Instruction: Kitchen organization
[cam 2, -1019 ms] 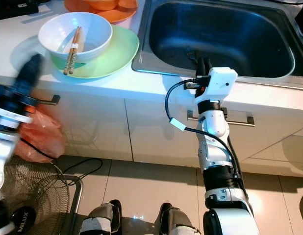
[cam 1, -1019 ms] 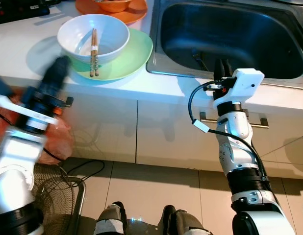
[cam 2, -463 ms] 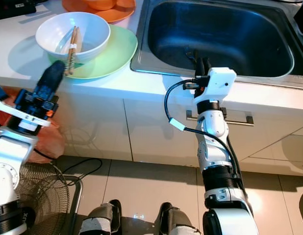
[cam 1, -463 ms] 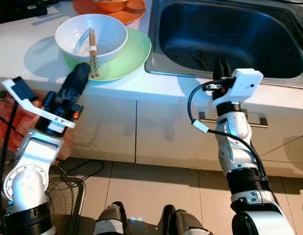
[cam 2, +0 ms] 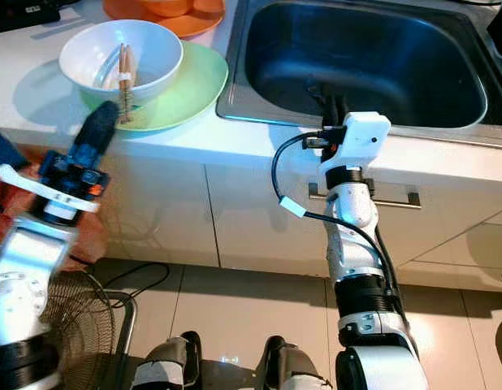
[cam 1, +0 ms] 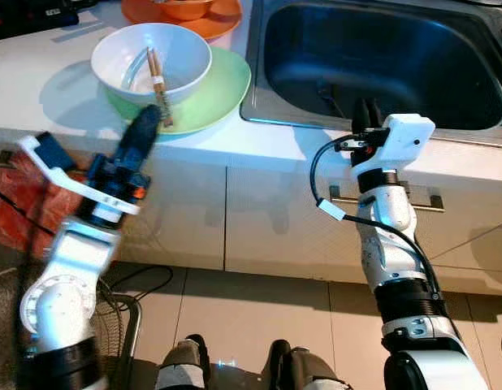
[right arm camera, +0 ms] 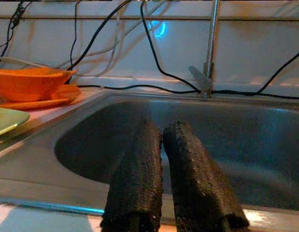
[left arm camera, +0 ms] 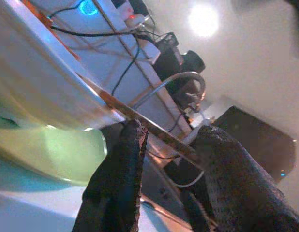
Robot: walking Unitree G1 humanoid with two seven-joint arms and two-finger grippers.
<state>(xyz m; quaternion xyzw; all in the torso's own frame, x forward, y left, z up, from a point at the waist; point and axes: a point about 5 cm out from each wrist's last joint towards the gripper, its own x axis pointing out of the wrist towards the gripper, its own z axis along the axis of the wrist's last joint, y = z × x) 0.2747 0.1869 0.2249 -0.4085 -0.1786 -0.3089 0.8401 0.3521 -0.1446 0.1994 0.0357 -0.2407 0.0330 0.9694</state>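
A white bowl (cam 1: 151,58) sits on a light green plate (cam 1: 214,89) on the counter, left of the steel sink (cam 1: 381,57). A pair of wooden chopsticks (cam 1: 157,81) leans out of the bowl over its near rim. My left gripper (cam 1: 149,120) reaches up at the counter edge and touches the plate's near rim at the chopsticks' lower end. In the left wrist view it is open (left arm camera: 171,130), and the chopsticks (left arm camera: 140,118) cross between its fingers. My right gripper (cam 1: 365,110) is shut (right arm camera: 161,128) with nothing in it, just over the sink's front rim.
An orange plate with an orange bowl (cam 1: 186,10) stands behind the white bowl. A faucet (right arm camera: 211,43) and cables run along the back wall. Below the counter are cabinet doors with a handle (cam 1: 434,199), an orange bag (cam 1: 15,195) and a floor fan (cam 1: 105,325).
My left arm has moved slightly right at the counter edge by the plate. The chopsticks' near end has shifted slightly right. The right arm has not moved.
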